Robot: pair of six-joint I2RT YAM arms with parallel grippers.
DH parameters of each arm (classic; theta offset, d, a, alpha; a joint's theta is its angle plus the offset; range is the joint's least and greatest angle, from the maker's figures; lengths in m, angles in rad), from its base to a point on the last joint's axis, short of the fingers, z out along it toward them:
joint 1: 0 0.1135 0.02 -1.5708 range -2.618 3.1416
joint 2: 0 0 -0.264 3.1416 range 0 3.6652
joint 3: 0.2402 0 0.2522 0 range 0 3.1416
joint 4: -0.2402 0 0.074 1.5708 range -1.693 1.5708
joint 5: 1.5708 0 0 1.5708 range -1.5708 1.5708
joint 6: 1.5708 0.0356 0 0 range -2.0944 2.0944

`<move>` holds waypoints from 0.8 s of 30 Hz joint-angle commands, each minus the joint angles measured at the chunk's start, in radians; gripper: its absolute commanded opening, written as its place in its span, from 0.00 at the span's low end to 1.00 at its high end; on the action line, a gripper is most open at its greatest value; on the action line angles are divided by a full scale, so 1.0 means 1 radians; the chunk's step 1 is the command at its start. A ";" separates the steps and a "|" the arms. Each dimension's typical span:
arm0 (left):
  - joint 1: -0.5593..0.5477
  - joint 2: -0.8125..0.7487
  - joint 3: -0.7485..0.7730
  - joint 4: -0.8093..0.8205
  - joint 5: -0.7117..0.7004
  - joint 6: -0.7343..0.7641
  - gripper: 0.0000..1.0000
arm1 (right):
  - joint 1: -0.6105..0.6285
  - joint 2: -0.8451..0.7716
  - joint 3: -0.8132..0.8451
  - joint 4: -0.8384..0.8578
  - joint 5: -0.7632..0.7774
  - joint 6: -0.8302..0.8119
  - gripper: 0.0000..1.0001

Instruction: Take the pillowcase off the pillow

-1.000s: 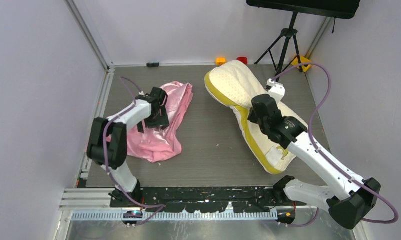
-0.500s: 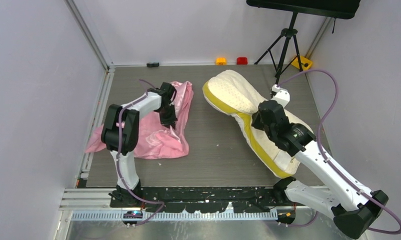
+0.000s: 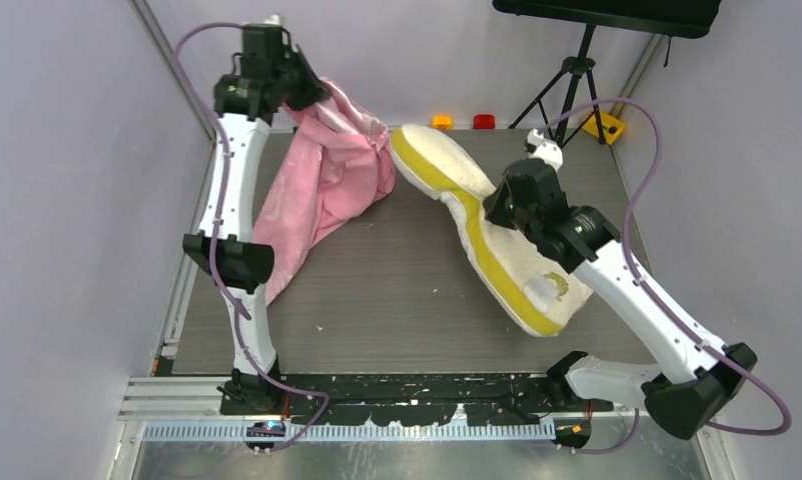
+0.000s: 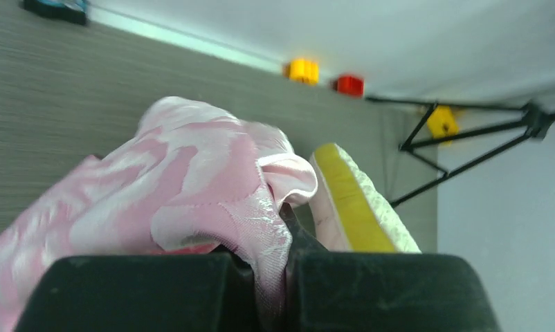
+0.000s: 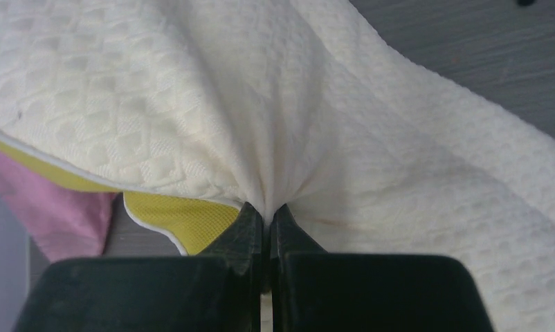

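Observation:
The pink satin pillowcase (image 3: 327, 180) hangs in a long drape from my left gripper (image 3: 307, 92), which is raised high at the back left. In the left wrist view the jaws of the left gripper (image 4: 281, 277) are shut on a fold of the pillowcase (image 4: 192, 180), with the pillow's yellow edge (image 4: 351, 207) just beyond. The cream pillow (image 3: 522, 285) hangs bent from my right gripper over the right half of the table, out of the cloth. My right gripper (image 3: 497, 205) is shut on a pinch of the pillow's quilted fabric (image 5: 261, 90). A corner of the pillowcase (image 5: 60, 214) shows at the left there.
An orange block (image 3: 442, 122) and a red block (image 3: 485, 122) sit at the table's back edge. A black tripod (image 3: 572, 85) stands at the back right beside a yellow piece (image 3: 605, 128). Walls close in the left, back and right sides.
My left gripper shut on the pillowcase and rose up and back, lifting the cloth off the table into a hanging drape. The pillow's far end swung left.

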 commanded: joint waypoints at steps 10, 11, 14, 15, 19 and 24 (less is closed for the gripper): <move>0.120 -0.423 -0.811 0.117 -0.275 -0.072 0.99 | -0.018 0.253 0.310 0.074 -0.148 -0.044 0.85; 0.120 -0.492 -0.893 0.156 -0.297 -0.055 1.00 | -0.021 0.227 0.287 0.071 -0.099 -0.050 0.89; 0.120 -0.660 -1.129 0.278 -0.337 -0.006 1.00 | -0.034 0.142 0.191 0.086 0.052 -0.065 0.93; 0.115 -0.717 -1.233 0.350 -0.309 0.036 1.00 | -0.036 0.109 0.152 0.099 0.109 -0.066 0.93; 0.085 -0.949 -1.504 0.602 -0.292 0.192 1.00 | -0.037 -0.078 -0.123 0.325 0.218 -0.117 0.93; 0.085 -1.111 -1.656 0.677 -0.413 0.277 1.00 | -0.053 -0.261 -0.344 0.380 0.318 -0.144 0.93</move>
